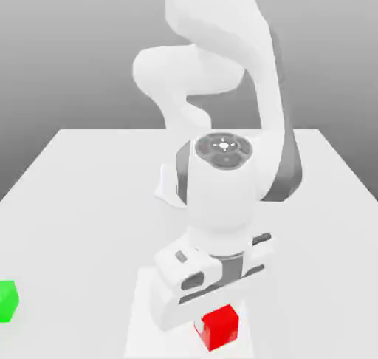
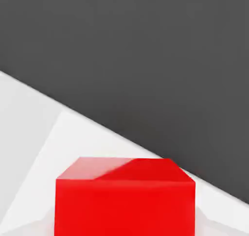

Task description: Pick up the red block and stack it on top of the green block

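The gripper (image 1: pixel 216 326) is closed to the width of the red block (image 1: pixel 220 329), which is seated between its two fingertips. One fingertip (image 2: pixel 43 227) bears on each of two opposite sides; this opposed contact presumably serves to keep the cube from turning during transfer. The hand points downward, leaving the cube's underside free for later seating on a flat top. The cube is at or just above the pale square (image 1: pixel 142 335) on the table (image 1: pixel 81 224); whether it has cleared the surface, I cannot tell from here. The green block (image 1: pixel 7 301) is well apart, at the edge of the exterior view's left, with nothing on it. The next operation should be a straight lift, then a traverse high enough to avoid striking the green block's side.
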You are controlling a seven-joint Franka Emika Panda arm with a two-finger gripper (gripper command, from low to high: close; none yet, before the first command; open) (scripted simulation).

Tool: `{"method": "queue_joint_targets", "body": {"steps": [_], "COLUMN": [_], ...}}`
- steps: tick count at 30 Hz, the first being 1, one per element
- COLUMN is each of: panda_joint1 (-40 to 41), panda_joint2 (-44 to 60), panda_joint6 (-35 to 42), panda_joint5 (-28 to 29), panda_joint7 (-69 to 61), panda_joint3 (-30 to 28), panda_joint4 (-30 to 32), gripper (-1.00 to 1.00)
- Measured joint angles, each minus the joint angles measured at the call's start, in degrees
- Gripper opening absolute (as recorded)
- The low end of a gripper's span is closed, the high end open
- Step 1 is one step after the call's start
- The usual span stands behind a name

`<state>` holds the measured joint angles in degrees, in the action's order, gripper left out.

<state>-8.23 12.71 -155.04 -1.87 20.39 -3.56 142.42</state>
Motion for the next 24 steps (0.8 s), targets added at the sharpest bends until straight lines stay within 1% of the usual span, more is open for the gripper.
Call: {"method": "queue_joint_targets", "body": {"steps": [11,13,15,16,22,24], "panda_joint1": [16.8,20.6,25.2,26.3,26.8,26.1], "panda_joint2": [-0.6,2.2,7.7,9.2,9.9,7.9], "panda_joint6": [6.8,6.3,3.5,2.6,2.1,3.9], "panda_joint5": [-5.7,-8.5,-13.0,-14.1,-14.7,-13.1], "panda_joint7": [1.2,0.3,-1.9,-2.5,-2.8,-1.6], "panda_joint3": [-15.4,-17.3,-16.7,-16.2,-16.0,-17.2], "panda_joint4": [-5.1,-7.0,-9.3,-9.7,-9.9,-9.9], "gripper": [-1.00,-1.00,-1.00,1.00,1.00,1.00]}}
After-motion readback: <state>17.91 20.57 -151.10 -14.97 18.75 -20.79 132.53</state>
